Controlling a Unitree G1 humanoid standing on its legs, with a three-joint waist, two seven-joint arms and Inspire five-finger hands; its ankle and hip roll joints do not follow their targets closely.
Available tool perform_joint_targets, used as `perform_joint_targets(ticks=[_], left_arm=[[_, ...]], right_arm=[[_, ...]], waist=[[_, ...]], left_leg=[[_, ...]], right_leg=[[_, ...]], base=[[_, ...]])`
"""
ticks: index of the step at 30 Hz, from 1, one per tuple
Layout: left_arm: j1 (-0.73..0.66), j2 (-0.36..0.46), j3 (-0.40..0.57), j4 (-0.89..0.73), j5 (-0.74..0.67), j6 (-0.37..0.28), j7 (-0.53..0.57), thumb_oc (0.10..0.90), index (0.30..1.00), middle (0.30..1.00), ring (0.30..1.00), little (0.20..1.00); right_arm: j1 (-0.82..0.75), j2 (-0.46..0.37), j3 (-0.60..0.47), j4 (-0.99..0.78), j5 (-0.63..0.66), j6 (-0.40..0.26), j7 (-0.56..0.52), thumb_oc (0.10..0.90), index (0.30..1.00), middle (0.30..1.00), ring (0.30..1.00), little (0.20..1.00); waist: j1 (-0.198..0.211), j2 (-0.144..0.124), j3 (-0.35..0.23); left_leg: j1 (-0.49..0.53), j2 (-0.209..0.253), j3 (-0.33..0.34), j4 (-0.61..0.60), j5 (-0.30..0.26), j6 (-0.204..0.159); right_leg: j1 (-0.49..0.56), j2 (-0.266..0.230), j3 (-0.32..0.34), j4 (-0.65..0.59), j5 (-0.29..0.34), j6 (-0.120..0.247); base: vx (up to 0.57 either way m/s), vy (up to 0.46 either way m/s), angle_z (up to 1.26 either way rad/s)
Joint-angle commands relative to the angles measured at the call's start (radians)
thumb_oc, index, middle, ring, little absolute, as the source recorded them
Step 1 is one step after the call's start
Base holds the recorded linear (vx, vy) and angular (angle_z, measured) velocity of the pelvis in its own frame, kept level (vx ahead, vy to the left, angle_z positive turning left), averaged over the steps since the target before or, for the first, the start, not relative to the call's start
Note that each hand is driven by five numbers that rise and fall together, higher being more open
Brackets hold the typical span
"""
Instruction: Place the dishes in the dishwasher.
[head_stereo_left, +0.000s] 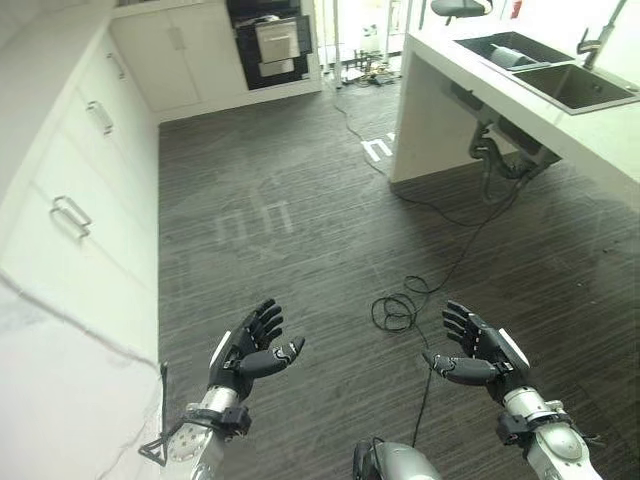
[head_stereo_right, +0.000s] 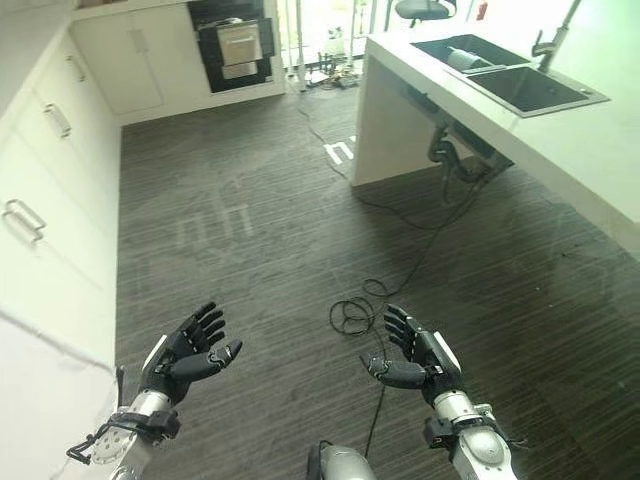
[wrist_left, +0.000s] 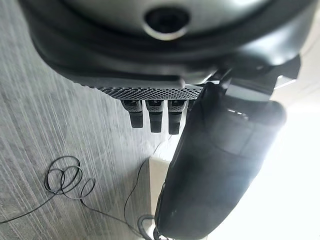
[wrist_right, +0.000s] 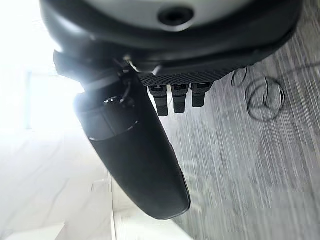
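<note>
Along my left side runs a bank of white cabinets (head_stereo_left: 80, 215) with metal handles, and beyond them, at the far wall, a dark built-in appliance (head_stereo_left: 272, 42) stands with its front open on a pale rack; I cannot tell whether it is the dishwasher. Low on that side my left hand (head_stereo_left: 248, 352) hangs in the air over the dark wood-grain floor (head_stereo_left: 300, 230), palm turned inward, fingers (head_stereo_left: 266, 322) straight and a little fanned, thumb reaching toward the middle, nothing held. My left wrist view agrees: the fingertips (wrist_left: 155, 119) stand straight in a row, apart from the thumb, with bare floor past them. Across from it my right hand (head_stereo_left: 487, 355) mirrors that pose at about the same height, palm facing the left one, fingers (head_stereo_left: 460, 322) extended and loosely spread, thumb pointing inward, empty as well. Its wrist view shows the fingertips (wrist_right: 180, 102) straight and clear of the thumb. Far off to my upper right a white counter (head_stereo_left: 600, 140) carries a double sink (head_stereo_left: 560, 75) with a faucet (head_stereo_left: 597, 42); a pale dish (head_stereo_left: 507, 56) seems to lie in the farther basin, well apart from both hands.
</note>
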Motion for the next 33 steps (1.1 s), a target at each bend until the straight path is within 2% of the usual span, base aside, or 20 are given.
perform_joint_targets(ticks=[1, 2, 3, 4, 5, 6, 10, 12, 14, 15, 18, 19, 21, 22, 24, 25, 26, 28, 29, 33], left_arm=[[-0.018, 0.043, 0.022, -0.088, 0.004, -0.133, 0.01, 0.8, 0.9, 0.9, 0.9, 0.9], [-0.005, 0.048, 0.037, -0.113, 0.015, -0.132, 0.022, 0.8, 0.9, 0.9, 0.9, 0.9], [0.005, 0.053, 0.043, -0.118, 0.019, -0.139, 0.022, 0.8, 0.9, 0.9, 0.9, 0.9], [0.009, 0.055, 0.045, -0.12, 0.021, -0.142, 0.023, 0.8, 0.9, 0.9, 0.9, 0.9], [0.037, 0.063, 0.065, -0.132, 0.036, -0.152, 0.014, 0.8, 0.9, 0.9, 0.9, 0.9], [0.066, 0.067, 0.083, -0.138, 0.045, -0.161, -0.005, 0.8, 0.9, 0.9, 0.9, 0.9], [0.07, 0.064, 0.077, -0.113, 0.057, -0.203, -0.008, 0.8, 0.9, 0.9, 0.9, 0.9], [0.044, 0.086, 0.084, -0.102, 0.035, -0.195, 0.01, 0.8, 0.9, 0.9, 0.9, 0.9], [0.014, 0.109, 0.096, -0.104, 0.032, -0.17, 0.015, 0.8, 0.9, 0.9, 0.9, 0.9], [-0.011, 0.126, 0.098, -0.096, 0.054, -0.159, 0.021, 0.8, 0.9, 0.9, 0.9, 0.9], [-0.03, 0.136, 0.094, -0.097, 0.075, -0.149, 0.008, 0.8, 0.9, 0.9, 0.9, 0.9], [-0.032, 0.129, 0.091, -0.108, 0.088, -0.136, 0.009, 0.8, 0.9, 0.9, 0.9, 0.9], [-0.028, 0.121, 0.085, -0.116, 0.101, -0.131, 0.015, 0.8, 0.9, 0.9, 0.9, 0.9], [-0.02, 0.113, 0.077, -0.119, 0.119, -0.143, 0.03, 0.8, 0.9, 0.9, 0.9, 0.9], [-0.019, 0.11, 0.072, -0.132, 0.138, -0.155, 0.055, 0.8, 0.9, 0.9, 0.9, 0.9], [-0.019, 0.122, 0.077, -0.148, 0.134, -0.163, 0.058, 0.8, 0.9, 0.9, 0.9, 0.9], [-0.022, 0.136, 0.096, -0.173, 0.114, -0.163, 0.041, 0.8, 0.9, 0.9, 0.9, 0.9], [-0.024, 0.15, 0.115, -0.183, 0.123, -0.164, 0.011, 0.8, 0.9, 0.9, 0.9, 0.9], [-0.029, 0.18, 0.103, -0.171, 0.23, -0.187, 0.008, 0.8, 0.9, 0.9, 0.9, 0.9], [-0.028, 0.183, 0.072, -0.183, 0.222, -0.179, 0.03, 0.8, 0.9, 0.9, 0.9, 0.9]], right_arm=[[-0.054, -0.047, -0.011, -0.081, 0.009, -0.113, 0.017, 0.8, 0.9, 0.9, 0.9, 0.9], [-0.078, -0.045, -0.004, -0.087, 0.027, -0.097, 0.037, 0.8, 0.9, 0.9, 0.9, 0.9], [-0.08, -0.043, -0.002, -0.089, 0.025, -0.097, 0.043, 0.8, 0.9, 0.9, 0.9, 0.9], [-0.081, -0.042, -0.001, -0.09, 0.025, -0.098, 0.046, 0.8, 0.9, 0.9, 0.9, 0.9], [-0.076, -0.041, -0.001, -0.107, 0.036, -0.09, 0.062, 0.8, 0.9, 0.9, 0.9, 0.9], [-0.068, -0.039, -0.002, -0.122, 0.06, -0.081, 0.079, 0.8, 0.9, 0.9, 0.9, 0.9], [-0.08, -0.025, 0.027, -0.116, 0.048, -0.122, 0.058, 0.8, 0.9, 0.9, 0.9, 0.9], [-0.083, -0.023, 0.027, -0.139, 0.072, -0.102, 0.056, 0.8, 0.9, 0.9, 0.9, 0.9], [-0.069, -0.004, 0.032, -0.17, 0.095, -0.08, 0.052, 0.8, 0.9, 0.9, 0.9, 0.9], [-0.065, 0.009, 0.035, -0.175, 0.093, -0.082, 0.049, 0.8, 0.9, 0.9, 0.9, 0.9], [-0.062, 0.025, 0.036, -0.182, 0.058, -0.092, 0.031, 0.8, 0.9, 0.9, 0.9, 0.9], [-0.06, 0.037, 0.031, -0.187, 0.059, -0.088, 0.024, 0.8, 0.9, 0.9, 0.9, 0.9], [-0.059, 0.048, 0.03, -0.186, 0.053, -0.092, 0.024, 0.8, 0.9, 0.9, 0.9, 0.9], [-0.055, 0.054, 0.039, -0.19, 0.04, -0.095, 0.028, 0.8, 0.9, 0.9, 0.9, 0.9], [-0.061, 0.049, 0.056, -0.188, 0.033, -0.1, 0.02, 0.8, 0.9, 0.9, 0.9, 0.9], [-0.058, 0.037, 0.059, -0.19, 0.04, -0.103, 0.014, 0.8, 0.9, 0.9, 0.9, 0.9], [-0.048, 0.024, 0.037, -0.205, 0.043, -0.112, 0.019, 0.8, 0.9, 0.9, 0.9, 0.9], [-0.036, 0.011, 0.008, -0.218, 0.06, -0.12, 0.032, 0.8, 0.9, 0.9, 0.9, 0.9], [-0.029, -0.011, -0.021, -0.226, 0.099, -0.13, 0.03, 0.8, 0.9, 0.9, 0.9, 0.9], [-0.055, -0.023, -0.022, -0.25, 0.082, -0.131, -0.003, 0.8, 0.9, 0.9, 0.9, 0.9]], waist=[[0.007, -0.008, -0.005], [0.027, -0.006, 0.007], [0.029, 0.01, 0.014], [0.031, 0.019, 0.015], [0.041, 0.045, 0.019], [0.054, 0.05, 0.02], [0.076, 0.069, 0.008], [0.067, 0.081, -0.008], [0.063, 0.077, -0.027], [0.053, 0.071, -0.039], [0.047, 0.062, -0.052], [0.047, 0.064, -0.06], [0.045, 0.073, -0.059], [0.036, 0.092, -0.053], [0.026, 0.096, -0.041], [0.022, 0.087, -0.035], [0.019, 0.073, -0.025], [0.009, 0.065, -0.013], [-0.013, 0.041, 0.007], [-0.014, 0.042, 0.009]], left_leg=[[-0.019, 0.007, 0.012, -0.323, -0.005, 0.068], [0.025, 0.029, 0.053, -0.652, -0.007, 0.076], [0.008, 0.053, 0.047, -0.718, -0.031, 0.072], [-0.016, 0.066, 0.041, -0.718, -0.052, 0.071], [-0.103, 0.093, -0.03, -0.718, -0.112, 0.056], [-0.166, 0.09, -0.1, -0.718, -0.112, 0.039], [-0.237, 0.119, -0.122, -0.718, -0.094, 0.027], [-0.195, 0.12, -0.096, -0.718, -0.088, 0.043], [-0.155, 0.096, -0.094, -0.718, -0.101, 0.065], [-0.134, 0.08, -0.082, -0.718, -0.116, 0.083], [-0.108, 0.034, -0.107, -0.718, -0.134, 0.115], [-0.09, 0.005, -0.131, -0.718, -0.147, 0.133], [-0.067, -0.022, -0.152, -0.718, -0.158, 0.148], [-0.033, -0.032, -0.156, -0.718, -0.175, 0.163], [-0.009, -0.033, -0.141, -0.718, -0.186, 0.169], [-0.003, -0.044, -0.138, -0.718, -0.181, 0.168], [0.013, -0.054, -0.136, -0.718, -0.189, 0.165], [0.036, -0.049, -0.124, -0.718, -0.205, 0.156], [0.084, -0.066, -0.105, -0.718, -0.24, 0.149], [0.151, -0.091, -0.104, -0.718, -0.289, 0.145]], right_leg=[[0.087, -0.061, -0.055, -0.12, 0.016, 0.176], [0.113, -0.036, 0.013, -0.12, -0.012, 0.199], [0.124, -0.018, 0.029, -0.12, -0.022, 0.209], [0.122, -0.007, 0.037, -0.12, -0.022, 0.212], [0.132, 0.022, 0.07, -0.12, -0.035, 0.227], [0.159, 0.037, 0.103, -0.12, -0.06, 0.227], [0.22, 0.027, 0.114, -0.12, -0.113, 0.234], [0.267, -0.013, 0.099, -0.12, -0.127, 0.267], [0.294, -0.054, 0.078, -0.12, -0.091, 0.299], [0.304, -0.076, 0.062, -0.12, -0.011, 0.322], [0.336, -0.09, 0.048, -0.12, 0.116, 0.344], [0.345, -0.091, 0.04, -0.078, 0.211, 0.348], [0.274, -0.101, 0.04, 0.096, 0.269, 0.346], [0.171, -0.093, 0.032, 0.29, 0.298, 0.332], [0.051, -0.062, 0.024, 0.354, 0.279, 0.309], [0.022, -0.023, 0.002, 0.296, 0.226, 0.294], [0.03, -0.01, -0.045, 0.117, 0.207, 0.298], [0.031, -0.018, -0.078, -0.033, 0.211, 0.299], [-0.061, -0.067, -0.068, -0.12, 0.156, 0.304], [-0.22, -0.127, -0.1, -0.12, 0.159, 0.322]], base=[[0.53, 0.073, -0.92], [0.53, 0.154, -0.66], [0.48, 0.173, -1.22], [0.33, 0.206, -1.26], [0.43, 0.215, -1.26], [0.49, 0.24, -0.54], [0.32, 0.23, -0.78], [0.42, 0.343, -0.66], [0.37, 0.288, -0.39], [0.3, 0.218, -0.12], [0.28, 0.204, 0.22], [0.34, 0.279, 0.37], [0.25, 0.283, 0.42], [0.2, 0.294, 0.34], [0.2, 0.202, 0.03], [0.34, 0.036, -0.02], [0.37, -0.019, 0.25], [0.37, -0.124, 0.73], [0.38, -0.177, 0.45], [0.36, -0.181, -0.04]])
